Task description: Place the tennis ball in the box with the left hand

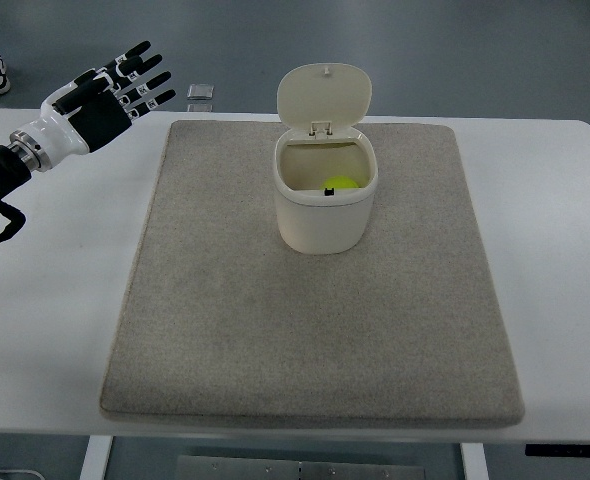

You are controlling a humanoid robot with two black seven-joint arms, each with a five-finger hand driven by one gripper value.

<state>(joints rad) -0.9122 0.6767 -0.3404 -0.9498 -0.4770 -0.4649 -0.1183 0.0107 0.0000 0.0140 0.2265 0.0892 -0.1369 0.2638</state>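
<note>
The tennis ball [340, 184] sits deep in the box [325, 215], far from the left hand's fingers [140, 80]; the front wall hides its lower part. The left arm is cut by the picture's left edge. A small object [201, 93] just beyond the fingertips is too small to identify.

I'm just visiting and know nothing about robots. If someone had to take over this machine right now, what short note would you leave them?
Left hand: black and white, fingers spread, holding nothing, raised over the far left corner of the white table.
Right hand: not in view.
Yellow-green tennis ball: inside the cream plastic box, seen through its open top.
Box: upright on the beige felt mat, hinged lid standing open.
Done: the ball is in the box and the hand is clear of it.
Left: nothing for the ball itself; the lid is not closed, should that be wanted.
</note>
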